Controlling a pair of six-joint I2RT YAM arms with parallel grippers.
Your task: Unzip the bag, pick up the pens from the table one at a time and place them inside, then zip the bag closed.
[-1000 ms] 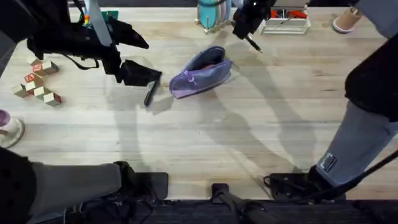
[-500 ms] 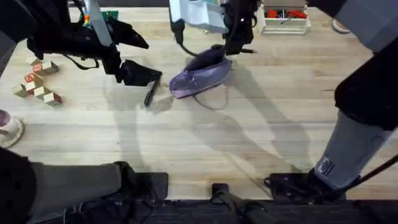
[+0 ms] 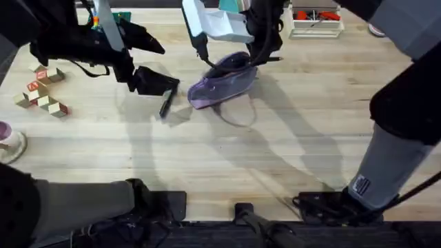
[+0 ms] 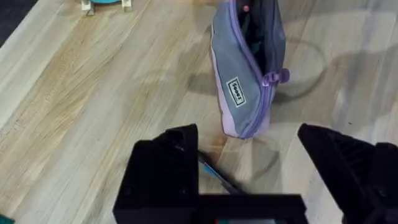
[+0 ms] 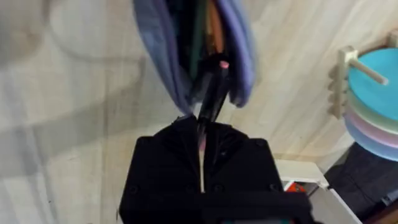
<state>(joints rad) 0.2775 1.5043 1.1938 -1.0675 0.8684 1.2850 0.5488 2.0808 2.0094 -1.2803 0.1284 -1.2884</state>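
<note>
The right gripper (image 5: 202, 134), jaws closed on a slim black stick pen (image 5: 211, 93), holds it blunt end first at the open mouth of the soft lavender fabric pouch (image 3: 222, 81) at the table's far centre. The pen's long axis aligns with the opening. The left gripper (image 4: 249, 165), jaws wide and empty, hovers over the second black pen (image 3: 165, 105), just left of the pouch on the pale wood table (image 3: 227, 158).

The left arm reaches from the lower left of the overhead frame up to the upper left. Its gripper (image 3: 153, 81) points toward the middle, and in its wrist view the two black fingers (image 4: 163, 171) stand wide apart with nothing between them.

The right arm rises large from the lower right and stretches to the top centre. Its gripper (image 5: 208, 121) points down, and its fingers are closed on a pen (image 5: 213, 93).
</note>
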